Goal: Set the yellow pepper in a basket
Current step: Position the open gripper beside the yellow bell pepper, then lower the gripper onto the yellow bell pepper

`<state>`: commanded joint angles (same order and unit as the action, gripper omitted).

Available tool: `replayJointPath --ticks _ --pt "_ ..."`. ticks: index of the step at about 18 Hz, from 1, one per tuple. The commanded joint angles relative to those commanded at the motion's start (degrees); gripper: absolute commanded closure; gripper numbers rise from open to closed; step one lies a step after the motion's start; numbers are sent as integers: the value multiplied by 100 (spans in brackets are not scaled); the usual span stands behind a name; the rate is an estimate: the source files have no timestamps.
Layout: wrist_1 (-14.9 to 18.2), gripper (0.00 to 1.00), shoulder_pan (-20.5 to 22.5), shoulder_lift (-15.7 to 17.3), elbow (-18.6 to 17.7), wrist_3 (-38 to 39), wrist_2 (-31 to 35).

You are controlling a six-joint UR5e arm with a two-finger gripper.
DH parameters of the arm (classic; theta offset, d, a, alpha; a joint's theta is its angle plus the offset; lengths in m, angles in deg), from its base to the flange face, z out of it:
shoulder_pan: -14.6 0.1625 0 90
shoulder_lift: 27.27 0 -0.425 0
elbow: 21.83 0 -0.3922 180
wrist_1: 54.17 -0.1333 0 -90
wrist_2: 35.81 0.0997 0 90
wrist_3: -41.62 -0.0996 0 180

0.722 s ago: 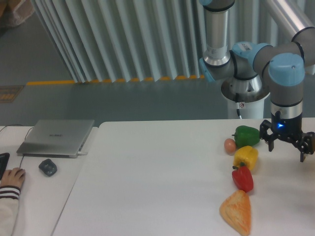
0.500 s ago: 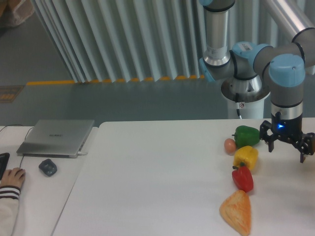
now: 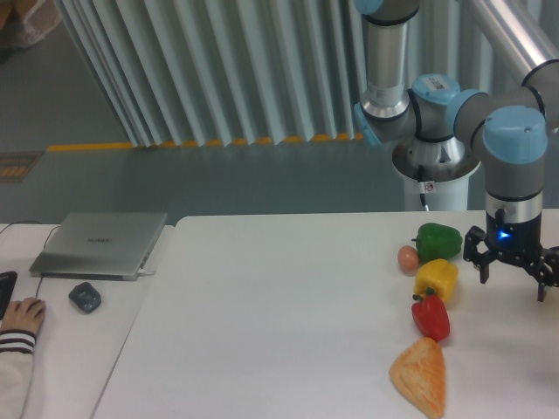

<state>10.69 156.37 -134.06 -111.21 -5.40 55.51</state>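
The yellow pepper (image 3: 437, 279) sits on the white table (image 3: 279, 332) at the right, between the green pepper (image 3: 438, 241) behind it and the red pepper (image 3: 431, 318) in front. My gripper (image 3: 514, 281) hangs open and empty just right of the yellow pepper, fingers pointing down, apart from it. No basket shows in view.
A small brown egg lies left of the green pepper. An orange wedge-shaped item (image 3: 419, 375) lies at the front. A laptop (image 3: 100, 243), a mouse (image 3: 85, 297) and a person's hand (image 3: 19, 316) are on the left desk.
My gripper has shifted slightly to the right and down. The peppers have not moved.
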Motion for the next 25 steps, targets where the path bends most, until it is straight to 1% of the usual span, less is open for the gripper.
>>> replayJointPath --ticks 3,4,5,6,7,11,13,14,15,16,17,19,21,22,24,25 --pt "-9 0 -26 -44 -26 105 -9" --pt "-61 0 -35 -44 -79 157 -17" --pt "-279 0 -44 -53 -97 193 -17" --pt "-455 0 -53 -35 -227 184 -17" --pt "-483 0 -53 -44 -290 167 0" --pt "-501 0 -149 -88 -264 368 62" --pt "-492 0 -263 -210 -220 527 88" --pt "-483 0 -333 -263 -220 510 227" --pt "-449 0 -377 -281 -220 475 542" --pt "-422 0 -517 -255 -211 527 797" --pt "-317 0 -623 -194 -272 527 817" --pt "-10 0 -694 -62 -343 553 809" --pt "192 0 -904 -62 -343 606 791" --pt "315 0 -940 -62 -352 667 774" --pt "439 0 -967 -53 -387 694 642" --pt "474 0 -1028 -35 -483 677 624"
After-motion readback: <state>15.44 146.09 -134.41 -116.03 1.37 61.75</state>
